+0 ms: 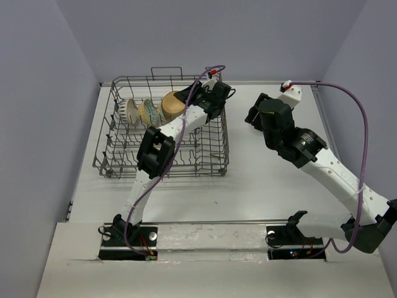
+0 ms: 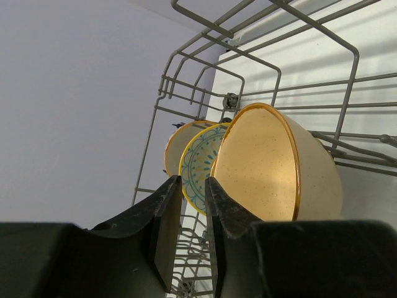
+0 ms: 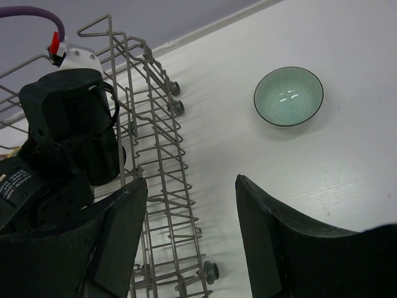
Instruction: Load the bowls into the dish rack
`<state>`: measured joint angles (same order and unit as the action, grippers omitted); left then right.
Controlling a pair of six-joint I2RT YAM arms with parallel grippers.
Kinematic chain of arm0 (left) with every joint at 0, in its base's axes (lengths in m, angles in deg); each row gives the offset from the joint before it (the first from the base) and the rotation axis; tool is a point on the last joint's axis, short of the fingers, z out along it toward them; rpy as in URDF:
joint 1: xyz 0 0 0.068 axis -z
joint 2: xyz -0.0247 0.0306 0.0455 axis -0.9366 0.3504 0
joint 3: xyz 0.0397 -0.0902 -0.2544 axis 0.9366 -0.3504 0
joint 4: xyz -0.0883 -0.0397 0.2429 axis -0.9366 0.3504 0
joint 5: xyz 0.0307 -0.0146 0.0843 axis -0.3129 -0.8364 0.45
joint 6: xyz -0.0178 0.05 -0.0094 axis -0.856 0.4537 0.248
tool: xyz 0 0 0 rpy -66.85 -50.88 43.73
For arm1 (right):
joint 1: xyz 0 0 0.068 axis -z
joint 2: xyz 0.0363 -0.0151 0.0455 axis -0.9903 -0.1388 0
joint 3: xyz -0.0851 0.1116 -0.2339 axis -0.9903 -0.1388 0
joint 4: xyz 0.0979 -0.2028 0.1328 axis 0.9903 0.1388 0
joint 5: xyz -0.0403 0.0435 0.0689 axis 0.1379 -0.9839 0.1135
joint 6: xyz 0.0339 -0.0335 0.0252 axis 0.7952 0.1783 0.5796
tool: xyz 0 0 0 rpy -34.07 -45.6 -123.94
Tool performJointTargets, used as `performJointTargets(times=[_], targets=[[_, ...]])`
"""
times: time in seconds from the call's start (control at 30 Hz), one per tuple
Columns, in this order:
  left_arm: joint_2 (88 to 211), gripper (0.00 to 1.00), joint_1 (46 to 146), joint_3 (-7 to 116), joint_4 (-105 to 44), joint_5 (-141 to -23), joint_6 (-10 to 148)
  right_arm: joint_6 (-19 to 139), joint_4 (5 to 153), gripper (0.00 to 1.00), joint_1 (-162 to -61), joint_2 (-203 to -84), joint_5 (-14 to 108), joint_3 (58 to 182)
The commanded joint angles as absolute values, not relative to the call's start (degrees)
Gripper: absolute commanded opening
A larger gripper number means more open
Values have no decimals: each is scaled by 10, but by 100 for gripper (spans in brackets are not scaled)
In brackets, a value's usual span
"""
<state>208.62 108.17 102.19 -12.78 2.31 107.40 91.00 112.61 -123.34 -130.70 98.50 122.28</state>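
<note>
L hand [image 2: 191, 183] slightly ajar, empty

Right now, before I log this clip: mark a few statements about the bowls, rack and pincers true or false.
1. The teal bowl lies on the table, outside the dish rack. True.
2. The right pincer holds a bowl. False: it is open and empty.
3. The tan bowl stands on edge in the dish rack. True.
4. The left pincer clamps the tan bowl. False: nothing sits between its fingers.
</note>
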Motion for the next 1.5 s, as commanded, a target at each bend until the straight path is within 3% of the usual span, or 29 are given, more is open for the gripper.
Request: performJointTargets(times=[0.0, 0.37, 0.67, 0.83, 1.0, 1.47], targets=[[2069, 36, 1110, 1017, -125, 29, 1060, 915, 1117, 64, -1236, -1297, 1001, 1236], [2044, 39, 1109, 1047, -81, 10, 1020, 914, 1119, 64, -1236, -1301, 998, 1240], [1954, 42, 1094, 1098, 35, -113, 890, 907, 1122, 64, -1236, -1307, 999, 1258], [1890, 42, 1087, 1064, 54, -155, 877, 906, 1122, 64, -1236, -1309, 998, 1264], [1837, 50, 1089, 969, 18, -232, 906, 905, 1122, 64, -1236, -1315, 998, 1276], [1915, 55, 1080, 1011, 78, -366, 878, 902, 1134, 64, -1236, -1299, 1008, 1277]])
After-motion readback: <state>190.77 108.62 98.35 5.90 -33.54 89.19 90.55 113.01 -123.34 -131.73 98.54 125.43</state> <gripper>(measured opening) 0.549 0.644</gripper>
